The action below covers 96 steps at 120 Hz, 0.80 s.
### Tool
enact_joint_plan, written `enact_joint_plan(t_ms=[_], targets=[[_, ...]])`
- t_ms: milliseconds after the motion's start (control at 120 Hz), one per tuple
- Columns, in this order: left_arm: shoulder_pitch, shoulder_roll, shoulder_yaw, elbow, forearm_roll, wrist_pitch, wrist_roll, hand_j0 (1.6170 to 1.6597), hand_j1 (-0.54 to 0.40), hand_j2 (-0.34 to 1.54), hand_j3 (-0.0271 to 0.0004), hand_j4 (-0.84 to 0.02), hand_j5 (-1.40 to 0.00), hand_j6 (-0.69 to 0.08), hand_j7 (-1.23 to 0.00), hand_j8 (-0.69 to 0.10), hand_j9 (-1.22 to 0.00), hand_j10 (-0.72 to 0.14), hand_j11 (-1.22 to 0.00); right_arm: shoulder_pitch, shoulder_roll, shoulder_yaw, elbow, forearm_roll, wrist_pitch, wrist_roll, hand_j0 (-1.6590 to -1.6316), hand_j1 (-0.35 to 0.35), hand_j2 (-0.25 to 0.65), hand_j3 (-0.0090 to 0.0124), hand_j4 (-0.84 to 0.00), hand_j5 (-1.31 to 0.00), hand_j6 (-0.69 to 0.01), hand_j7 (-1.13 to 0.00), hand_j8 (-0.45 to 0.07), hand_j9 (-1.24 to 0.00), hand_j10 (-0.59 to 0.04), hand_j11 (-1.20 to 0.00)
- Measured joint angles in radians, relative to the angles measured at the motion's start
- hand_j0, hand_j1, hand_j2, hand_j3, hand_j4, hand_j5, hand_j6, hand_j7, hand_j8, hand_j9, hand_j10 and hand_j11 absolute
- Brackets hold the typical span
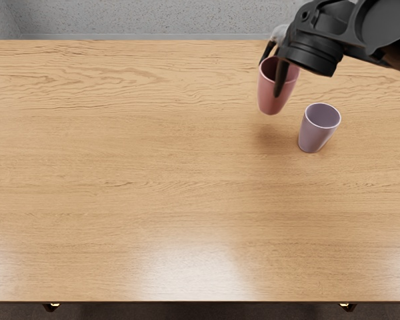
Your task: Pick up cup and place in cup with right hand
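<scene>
My right hand (277,65) reaches in from the upper right and is shut on a pink cup (269,98), with one dark finger over the near side of its rim and others behind it. The cup is upright with a slight tilt, raised above the table, and a soft shadow lies below it. A purple cup (313,138) stands upright on the table to the right of the pink one and nearer the front, its mouth facing up. The two cups are apart.
The wooden table (153,147) fills most of the view. Its back edge runs along the top and its front edge along the bottom. The right forearm spans the upper right corner, behind and above the purple cup.
</scene>
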Motion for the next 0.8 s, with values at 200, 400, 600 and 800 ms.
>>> enact_joint_plan(t_ms=[200, 400, 600, 800], targets=[[0.0, 0.0, 0.0, 0.0, 0.0, 0.0, 0.0, 1.6581, 0.349, 0.0, 0.0, 0.0, 0.0, 0.0, 0.0, 0.0, 0.0, 0.0, 0.0, 0.062, -0.071, -0.007, 0.115, 0.0, -0.028, 0.0, -1.655, 0.104, -0.014, 0.0005, -0.456, -0.65, -0.282, -0.62, -0.219, -0.64, -0.341, -0.64], [0.0, 0.0, 0.0, 0.0, 0.0, 0.0, 0.0, 1.6581, 0.349, 0.0, 0.0, 0.0, 0.0, 0.0, 0.0, 0.0, 0.0, 0.0, 0.0, 0.11, -0.116, -0.021, 0.171, 0.0, -0.036, 0.0, -1.6551, 0.119, 0.009, -0.0002, -0.456, -0.65, -0.27, -0.63, -0.209, -0.64, -0.335, -0.64], [0.0, 0.0, 0.0, 0.0, 0.0, 0.0, 0.0, 1.6581, 0.349, 0.0, 0.0, 0.0, 0.0, 0.0, 0.0, 0.0, 0.0, 0.0, 0.0, 0.134, -0.171, -0.035, 0.219, -0.007, -0.039, 0.0, -1.6546, 0.082, -0.023, 0.0009, -0.463, -0.65, -0.302, -0.63, -0.248, -0.64, -0.369, -0.64], [0.0, 0.0, 0.0, 0.0, 0.0, 0.0, 0.0, 1.6581, 0.349, 0.0, 0.0, 0.0, 0.0, 0.0, 0.0, 0.0, 0.0, 0.0, 0.0, 0.168, -0.207, -0.05, 0.258, -0.007, -0.038, 0.0, -1.656, 0.103, 0.023, 0.0005, -0.458, -0.65, -0.292, -0.62, -0.233, -0.65, -0.357, -0.65]])
